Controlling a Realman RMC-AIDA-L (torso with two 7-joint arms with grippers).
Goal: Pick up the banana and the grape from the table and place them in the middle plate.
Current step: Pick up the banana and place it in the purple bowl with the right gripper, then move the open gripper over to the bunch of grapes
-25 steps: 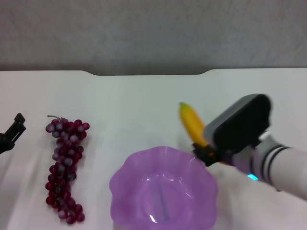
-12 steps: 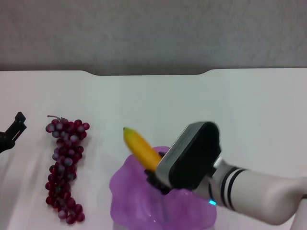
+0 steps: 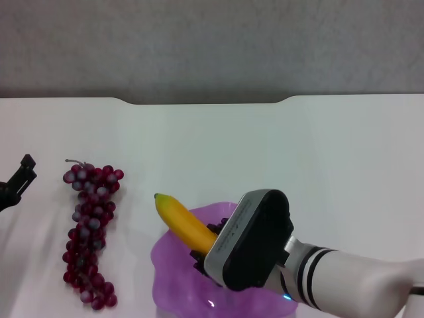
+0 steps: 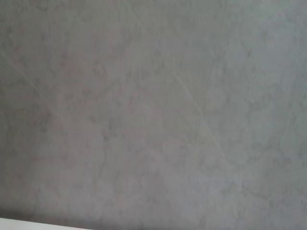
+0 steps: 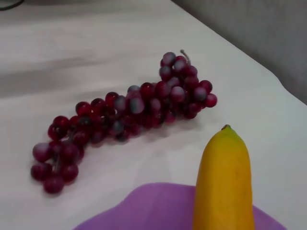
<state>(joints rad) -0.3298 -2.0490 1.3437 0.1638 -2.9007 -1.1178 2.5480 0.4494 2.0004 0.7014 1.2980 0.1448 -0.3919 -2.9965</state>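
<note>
The jaws of the right gripper (image 3: 202,255) are closed on the banana (image 3: 183,224), and the jaw tips show on both sides of it in the head view. The banana sticks out from the jaws toward the far left, tilted, with its green tip over the left rim of the plate (image 3: 173,265). The jaws hang above the plate, over its middle part. In the right wrist view the banana (image 5: 224,184) rises above the purple rim (image 5: 153,208), and I cannot tell if it touches the plate. The grapes (image 3: 89,232) lie on the bench (image 3: 344,152) well to the left of the jaws, apart from the plate, stem end farthest away. The left gripper (image 3: 16,182) waits at the left edge, beyond the grapes; its jaws I cannot tell.
</note>
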